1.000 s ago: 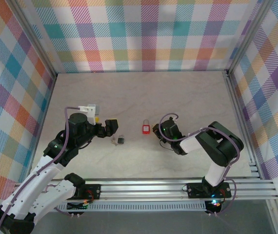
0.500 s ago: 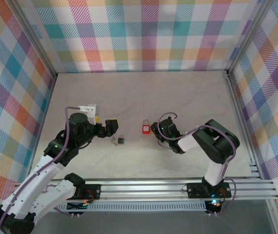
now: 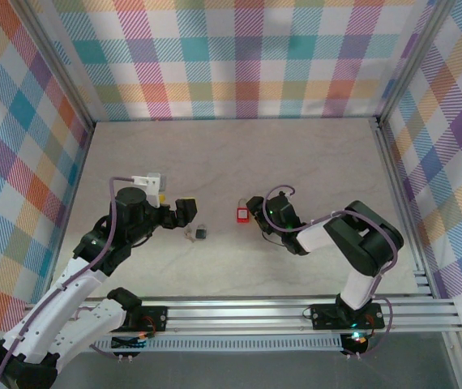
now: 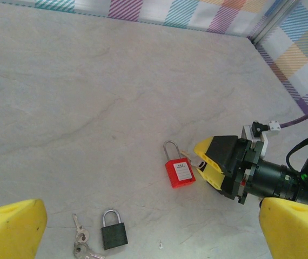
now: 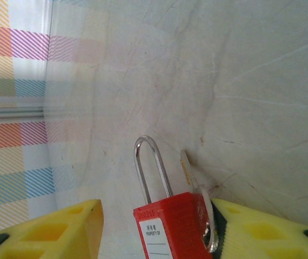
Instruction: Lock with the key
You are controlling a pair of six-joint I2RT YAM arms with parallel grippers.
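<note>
A red padlock [image 3: 241,213] with a steel shackle lies flat on the table, just left of my right gripper [image 3: 255,209]. In the right wrist view the red padlock [image 5: 173,226] sits beyond the yellow fingers [image 5: 51,229]. A clear gap shows on its left side, so the right gripper [image 5: 156,213] is open. A silver key [image 5: 189,172] lies against the padlock's right side, touching the right finger. My left gripper [image 3: 184,211] hangs open above the table, apart from both locks; the left wrist view shows the red padlock [image 4: 179,171] and key [image 4: 184,154].
A black padlock [image 4: 114,234] with a small bunch of keys [image 4: 80,243] lies on the table below the left gripper, left of the red one. Checked walls [image 3: 239,57] enclose the table [image 3: 296,154] on three sides.
The right gripper's jaws have gone from shut to apart and now sit just right of the red padlock. The left arm has not moved.
</note>
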